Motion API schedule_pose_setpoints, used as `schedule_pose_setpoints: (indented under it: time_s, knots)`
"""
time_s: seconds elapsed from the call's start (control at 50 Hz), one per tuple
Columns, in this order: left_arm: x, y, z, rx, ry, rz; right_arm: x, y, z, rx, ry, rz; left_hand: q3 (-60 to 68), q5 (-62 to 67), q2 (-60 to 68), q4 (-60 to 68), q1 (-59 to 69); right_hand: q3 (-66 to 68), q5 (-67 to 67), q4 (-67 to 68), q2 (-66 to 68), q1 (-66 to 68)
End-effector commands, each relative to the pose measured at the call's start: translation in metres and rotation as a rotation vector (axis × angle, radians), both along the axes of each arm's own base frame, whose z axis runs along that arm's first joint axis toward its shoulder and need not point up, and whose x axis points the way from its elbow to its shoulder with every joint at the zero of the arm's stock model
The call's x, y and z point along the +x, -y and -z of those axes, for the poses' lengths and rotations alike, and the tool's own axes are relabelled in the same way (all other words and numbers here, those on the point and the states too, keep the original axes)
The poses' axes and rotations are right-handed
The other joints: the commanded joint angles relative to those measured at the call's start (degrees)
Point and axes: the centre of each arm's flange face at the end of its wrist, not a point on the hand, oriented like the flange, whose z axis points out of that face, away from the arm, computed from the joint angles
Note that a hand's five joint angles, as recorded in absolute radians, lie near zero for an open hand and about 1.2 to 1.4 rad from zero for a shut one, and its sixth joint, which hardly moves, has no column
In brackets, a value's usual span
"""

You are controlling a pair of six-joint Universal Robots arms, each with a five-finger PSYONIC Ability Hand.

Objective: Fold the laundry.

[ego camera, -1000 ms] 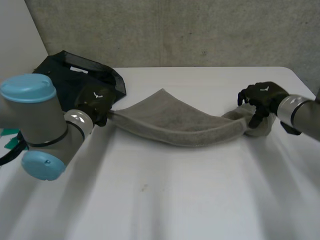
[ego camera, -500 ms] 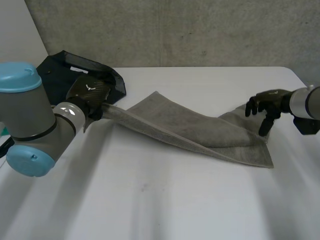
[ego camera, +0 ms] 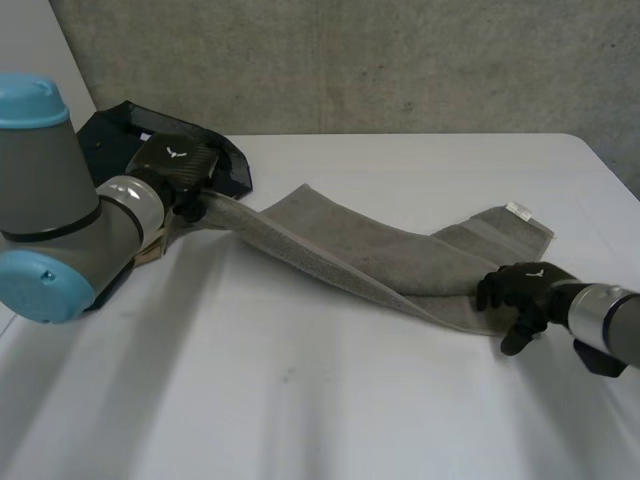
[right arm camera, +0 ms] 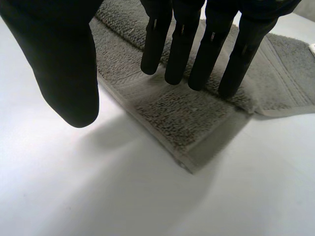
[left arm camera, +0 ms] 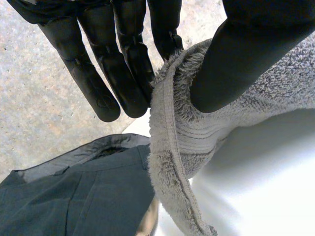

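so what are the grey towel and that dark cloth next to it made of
The grey towel looks like terry cloth, likely cotton: fuzzy looped pile, with a flat ribbed band near its hem. The dark cloth seems a smooth, matte woven fabric with stitched seams; its fibre cannot be told.

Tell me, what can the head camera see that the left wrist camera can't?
Head view: the whole grey towel stretched across the table, its white tag, and the right hand open at its near corner. Left wrist view: up close, the left hand pinching the towel's edge between thumb and fingers. Both: the towel, the left hand, and the dark cloth beside it.
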Motion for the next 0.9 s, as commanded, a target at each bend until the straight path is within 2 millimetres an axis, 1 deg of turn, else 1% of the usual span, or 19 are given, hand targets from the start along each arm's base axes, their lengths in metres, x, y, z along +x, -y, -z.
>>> schedule_pose_setpoints:
  time_s: [0.02,0.12,0.2,0.32,0.44,0.52,0.56,0.6,0.62,0.66,0.68,0.74,0.82,0.84,0.88,0.9]
  knots:
    - [-0.004,-0.004,-0.015,0.023,-0.012,0.002,0.014,-0.001,0.018,-0.069,0.044,0.027,11.3,11.7,11.2,10.8,13.0,7.3,7.1,7.6,8.1,7.7]
    - [-0.006,-0.006,-0.025,0.019,-0.014,0.004,0.023,0.001,0.024,-0.118,0.054,0.029,11.3,11.7,11.2,10.8,13.0,8.3,8.1,8.6,9.1,8.8]
    - [-0.007,-0.006,-0.029,0.010,-0.018,0.006,0.026,0.003,0.029,-0.147,0.048,0.032,11.2,11.5,11.0,10.6,12.8,9.3,9.1,9.6,10.1,9.8]
    - [-0.007,-0.005,-0.029,0.009,-0.018,0.004,0.028,0.008,0.034,-0.178,0.033,0.026,11.2,11.5,11.0,10.6,12.8,10.7,10.4,10.9,11.4,11.1]
    - [-0.006,-0.005,-0.029,0.010,-0.018,0.001,0.029,0.015,0.032,-0.240,0.038,0.024,11.2,11.5,11.0,10.6,12.8,14.2,14.0,14.5,15.0,14.6]
    - [-0.004,-0.003,-0.029,0.009,-0.020,-0.009,0.030,0.020,0.035,-0.272,0.020,0.020,11.2,11.5,11.0,10.6,12.8,15.1,14.8,15.3,15.8,15.5]
    - [-0.004,-0.003,-0.030,0.010,-0.021,-0.012,0.030,0.022,0.037,-0.274,0.013,0.018,11.2,11.5,11.0,10.6,12.8,16.9,16.6,17.2,17.7,17.3]
    - [-0.003,-0.003,-0.030,0.009,-0.024,-0.017,0.031,0.024,0.036,-0.278,0.013,0.022,11.2,11.5,11.0,10.6,12.8,23.4,23.2,23.7,24.2,23.9]
    - [-0.002,-0.002,-0.030,0.011,-0.023,-0.019,0.030,0.026,0.034,-0.288,0.015,0.026,11.2,11.5,11.0,10.6,12.8,31.5,31.2,31.7,32.2,31.9]
    - [-0.002,-0.003,-0.029,0.017,-0.021,-0.019,0.030,0.028,0.031,-0.294,0.022,0.030,11.2,11.5,11.0,10.6,12.8,42.3,42.0,42.5,43.0,42.7]
    - [-0.002,-0.004,-0.029,0.021,-0.019,-0.019,0.030,0.029,0.028,-0.299,0.030,0.031,11.2,11.5,11.0,10.6,12.8,44.0,43.7,44.2,44.8,44.4]
    - [-0.001,-0.005,-0.026,0.034,-0.011,-0.018,0.030,0.033,0.021,-0.316,0.037,0.035,11.2,11.5,11.0,10.6,12.8,44.0,43.8,44.3,44.8,44.4]
    - [0.001,-0.012,-0.020,0.078,0.010,-0.015,0.026,0.032,0.004,-0.315,0.035,0.040,11.2,11.5,11.0,10.6,12.8,44.0,43.8,44.3,44.8,44.4]
    - [0.003,-0.016,-0.019,0.097,0.020,-0.012,0.024,0.031,-0.007,-0.315,0.021,0.032,11.2,11.5,11.0,10.6,12.8,44.0,43.8,44.3,44.8,44.4]
    - [0.004,-0.022,-0.017,0.118,0.042,-0.004,0.020,0.029,-0.017,-0.312,-0.006,0.015,11.2,11.5,11.0,10.6,12.8,44.0,43.8,44.3,44.8,44.4]
    - [0.006,-0.028,-0.016,0.134,0.072,0.012,0.017,0.023,-0.023,-0.281,-0.048,-0.020,11.2,11.5,11.0,10.6,12.8,44.0,43.8,44.3,44.8,44.4]
